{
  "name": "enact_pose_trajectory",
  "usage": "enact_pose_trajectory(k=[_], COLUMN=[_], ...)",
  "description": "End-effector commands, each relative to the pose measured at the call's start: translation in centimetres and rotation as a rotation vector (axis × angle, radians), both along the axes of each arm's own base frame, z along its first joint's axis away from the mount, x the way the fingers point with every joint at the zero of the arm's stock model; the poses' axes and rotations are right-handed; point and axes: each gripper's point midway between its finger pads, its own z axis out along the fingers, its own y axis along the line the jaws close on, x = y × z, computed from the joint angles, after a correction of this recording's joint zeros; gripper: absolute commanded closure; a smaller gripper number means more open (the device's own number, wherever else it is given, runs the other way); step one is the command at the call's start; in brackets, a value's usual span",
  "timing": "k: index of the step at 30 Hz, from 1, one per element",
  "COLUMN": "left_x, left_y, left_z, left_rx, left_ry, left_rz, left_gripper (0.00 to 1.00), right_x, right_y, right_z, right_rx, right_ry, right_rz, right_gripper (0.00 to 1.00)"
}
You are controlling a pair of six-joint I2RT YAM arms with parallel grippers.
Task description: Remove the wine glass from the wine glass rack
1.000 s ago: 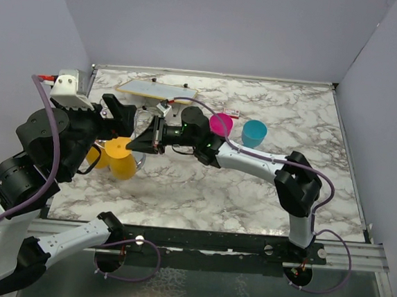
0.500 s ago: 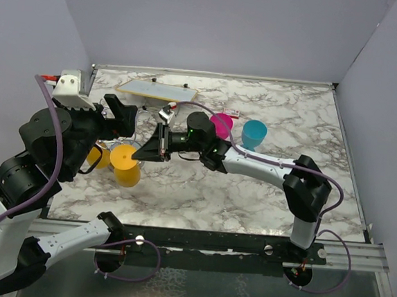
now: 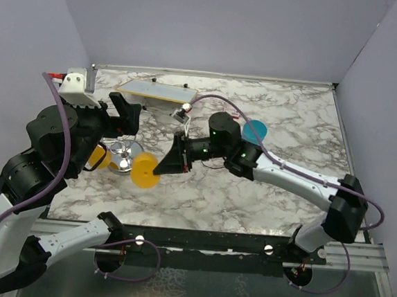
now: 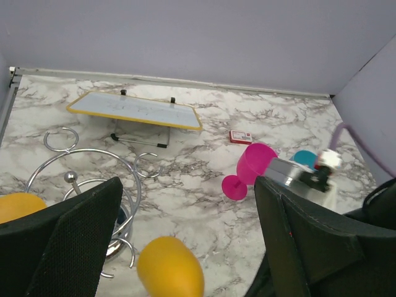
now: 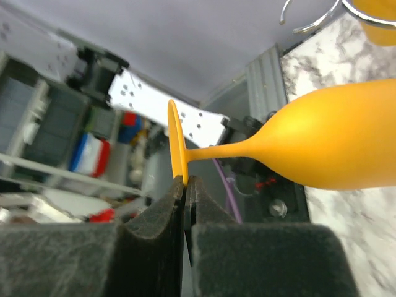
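As the right gripper (image 5: 185, 185) pinched the wine glass (image 5: 334, 145) by its foot, the bowl jutted ahead, beside the rack (image 3: 122, 161).

Wine glass (image 5: 334, 145): matt orange-yellow, plastic by the look, smooth.
Rack (image 3: 124, 163): chrome metal wire, mirror-bright base.
Pads (image 5: 260, 260): black, grainy, foam-like, dull.
Table (image 3: 215, 200): marble pattern, smooth, faint sheen.
Pink glass (image 4: 253, 164): matt plastic.
Board (image 4: 133, 110): white, glossy face.
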Motion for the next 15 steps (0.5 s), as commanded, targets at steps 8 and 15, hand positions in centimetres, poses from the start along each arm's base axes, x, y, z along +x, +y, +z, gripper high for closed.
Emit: enact_pose_trajectory(k=[8,15], left_x=[1.3,1.9], left_y=[-2.6,-5.0], left_z=[0.6,1.6], left_rx=[-0.04,-0.076], left_ry=[-0.018,-0.015], left_rz=[-0.068,-0.142], left_gripper=[0.08,0.03], right_x=[1.0,-0.9], right_y=[-12.4,-17.9], right_z=[0.1,3.6], right_rx=[-0.016,0.131], right_ry=[-1.099,-1.659], right_rz=[-0.141,-0.138], right_gripper=[0.99,0.99])
